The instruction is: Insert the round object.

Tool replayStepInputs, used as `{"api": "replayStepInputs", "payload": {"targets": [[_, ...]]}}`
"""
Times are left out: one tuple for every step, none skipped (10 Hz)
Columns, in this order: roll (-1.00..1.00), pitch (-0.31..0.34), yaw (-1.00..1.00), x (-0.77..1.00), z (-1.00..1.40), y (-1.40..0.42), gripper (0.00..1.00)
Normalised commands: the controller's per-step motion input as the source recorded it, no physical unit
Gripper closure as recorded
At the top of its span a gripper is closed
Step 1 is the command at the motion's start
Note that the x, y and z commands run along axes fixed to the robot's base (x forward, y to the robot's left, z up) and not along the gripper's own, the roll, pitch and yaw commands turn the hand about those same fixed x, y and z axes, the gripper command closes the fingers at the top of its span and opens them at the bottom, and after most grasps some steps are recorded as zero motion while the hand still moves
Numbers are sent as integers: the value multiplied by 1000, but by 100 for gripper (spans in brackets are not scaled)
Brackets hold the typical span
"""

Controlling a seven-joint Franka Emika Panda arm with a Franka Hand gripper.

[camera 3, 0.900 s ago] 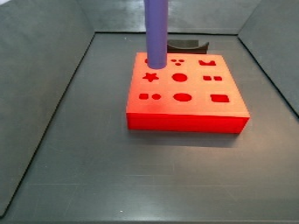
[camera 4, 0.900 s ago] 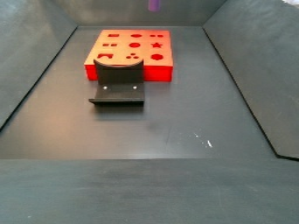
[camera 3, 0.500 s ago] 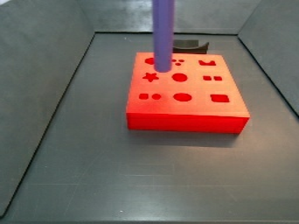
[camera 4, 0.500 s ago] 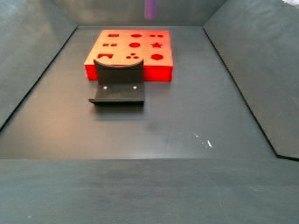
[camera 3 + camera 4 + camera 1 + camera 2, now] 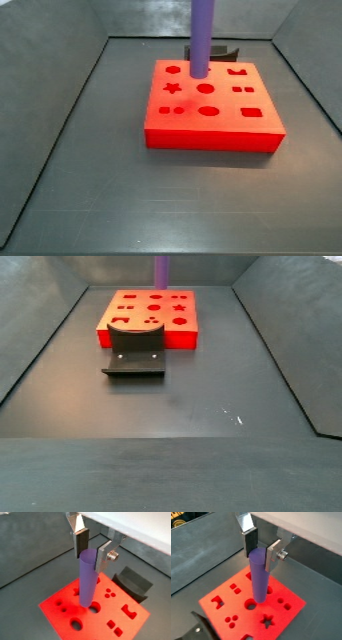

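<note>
The round object, a long purple rod (image 5: pixel 87 582), hangs upright between the silver fingers of my gripper (image 5: pixel 91 552), which is shut on its top end; it also shows in the other wrist view (image 5: pixel 259 579). In a side view the rod (image 5: pixel 202 38) hangs above the red block (image 5: pixel 211 105), its lower end over the far middle of the block near the round holes. In the other side view only the rod's lower end (image 5: pixel 163 270) shows above the red block (image 5: pixel 150 314). The gripper itself is out of both side views.
The red block has several shaped holes: star, circles, squares, a notch. The dark fixture (image 5: pixel 135 354) stands on the floor against one side of the block, and shows behind it in a side view (image 5: pixel 222 50). Grey walls enclose the floor.
The rod has moved sideways over the block, from above its far left corner toward the far middle. The block and fixture have not moved.
</note>
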Motion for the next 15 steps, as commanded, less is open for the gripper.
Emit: {"api": "replayStepInputs", "payload": {"targets": [[163,23,80,380,-211,114,100],[146,3,49,151,-237,0,100],[164,0,229,449,-337,86,100],[134,0,223,500,-377,80,100],[116,0,103,234,-291,40,100],[97,0,83,143,-254,17,100],[40,0,0,9,-220,0,100],[50,0,0,0,-249,0,100],[21,0,0,0,-246,0,100],[37,0,0,29,-277,0,100],[43,0,0,209,-323,11,100],[43,0,29,289,-334,54,100],[44,0,74,420,-366,60,100],[63,0,97,437,-354,111,100],[24,0,0,66,-246,11,100]]}}
